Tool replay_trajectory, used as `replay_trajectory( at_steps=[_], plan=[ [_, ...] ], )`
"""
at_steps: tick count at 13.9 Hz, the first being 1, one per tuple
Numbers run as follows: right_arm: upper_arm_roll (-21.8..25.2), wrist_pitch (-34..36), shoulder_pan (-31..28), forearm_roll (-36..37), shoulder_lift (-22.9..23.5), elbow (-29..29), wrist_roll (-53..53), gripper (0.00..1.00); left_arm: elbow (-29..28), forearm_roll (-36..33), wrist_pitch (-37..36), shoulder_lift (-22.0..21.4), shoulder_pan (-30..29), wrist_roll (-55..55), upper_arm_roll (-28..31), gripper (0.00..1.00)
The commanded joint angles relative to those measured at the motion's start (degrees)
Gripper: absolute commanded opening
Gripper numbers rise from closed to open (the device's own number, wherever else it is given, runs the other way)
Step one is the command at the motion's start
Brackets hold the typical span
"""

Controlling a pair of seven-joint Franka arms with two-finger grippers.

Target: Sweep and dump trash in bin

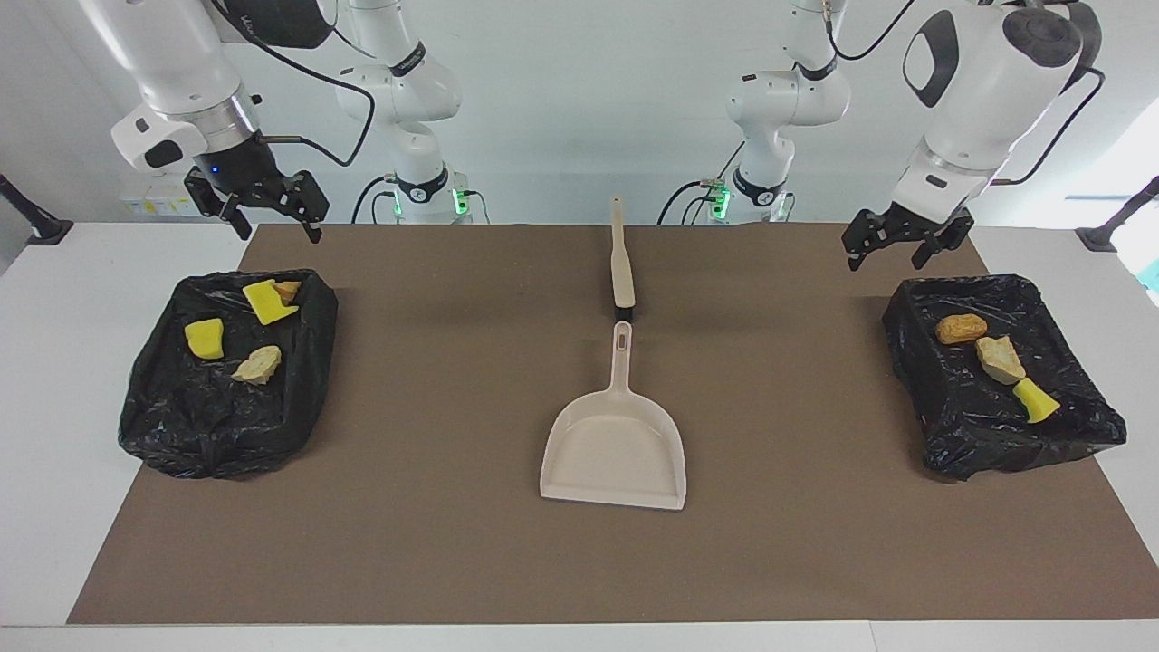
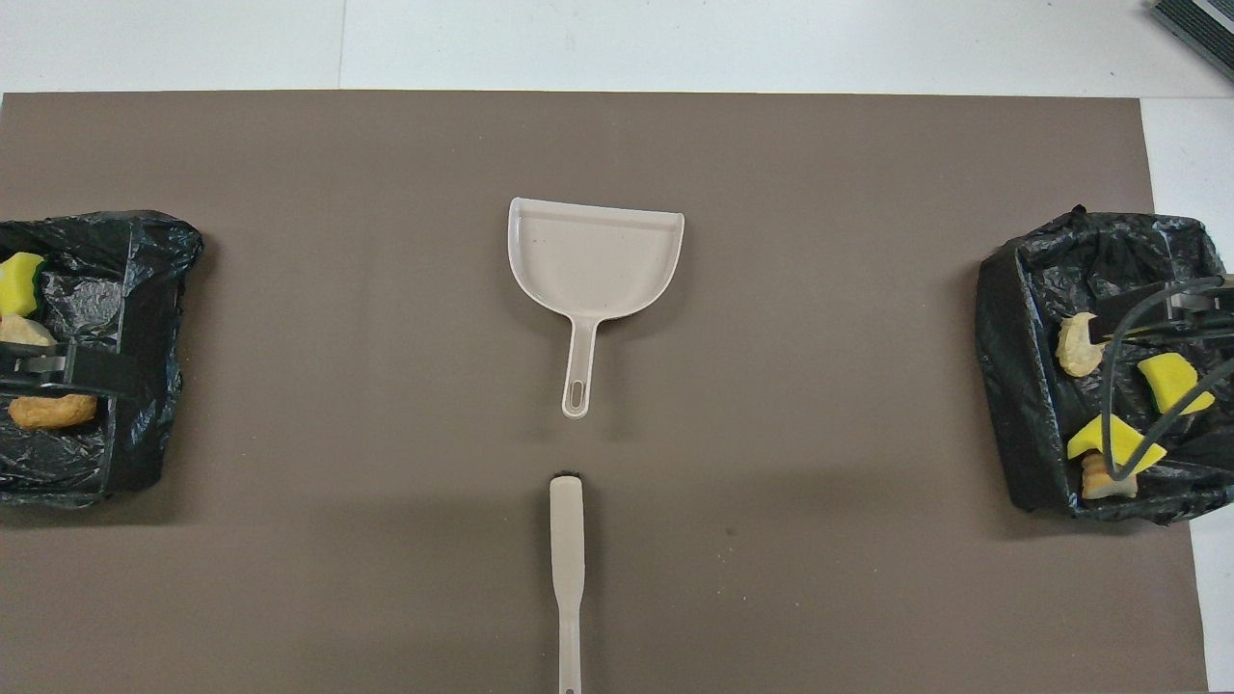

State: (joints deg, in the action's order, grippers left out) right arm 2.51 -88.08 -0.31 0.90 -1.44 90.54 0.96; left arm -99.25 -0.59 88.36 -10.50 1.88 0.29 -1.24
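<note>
The trash lies in two bins lined with black bags. The bin (image 1: 226, 426) at the right arm's end holds two yellow sponge pieces (image 1: 205, 338), an orange chunk (image 1: 288, 290) and a tan chunk (image 1: 258, 364). The bin (image 1: 960, 444) at the left arm's end holds an orange chunk (image 1: 961, 328), a tan chunk (image 1: 1000, 359) and a green-and-yellow sponge (image 1: 1033, 399). My right gripper (image 1: 281, 234) is open and empty, raised over its bin's rim. My left gripper (image 1: 886, 261) is open and empty, raised over its bin's rim.
A beige dustpan (image 1: 614, 444) lies empty mid-mat, its handle pointing toward the robots. A beige brush (image 1: 622, 263) lies in line with it, nearer to the robots. A brown mat (image 1: 435, 543) covers the white table. Both also show in the overhead view: dustpan (image 2: 593, 258), brush (image 2: 567, 549).
</note>
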Motion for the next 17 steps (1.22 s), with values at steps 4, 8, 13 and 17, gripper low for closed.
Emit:
replay_trajectory(
  at_steps=[4, 8, 13, 17],
  plan=[
    [-0.04, 0.28, -0.13, -0.9, -1.2, 1.22, 0.63, 1.0, 1.16, 4.28, -1.26, -0.66, -0.48, -0.46, 0.1, 1.0],
    [-0.04, 0.28, -0.13, -0.81, -1.2, 1.22, 0.63, 1.0, 1.86, 3.58, -2.3, -0.48, -0.39, -0.29, -0.25, 1.0],
    [-0.04, 0.28, -0.13, -0.81, -1.2, 1.22, 0.63, 1.0, 2.57, 3.4, -3.89, -0.66, -1.44, 0.33, -0.17, 1.0],
    [-0.04, 0.28, -0.13, -0.81, -1.2, 1.22, 0.63, 1.0, 2.57, 3.49, -3.37, -0.66, -1.62, -0.02, -0.17, 1.0]
  ],
)
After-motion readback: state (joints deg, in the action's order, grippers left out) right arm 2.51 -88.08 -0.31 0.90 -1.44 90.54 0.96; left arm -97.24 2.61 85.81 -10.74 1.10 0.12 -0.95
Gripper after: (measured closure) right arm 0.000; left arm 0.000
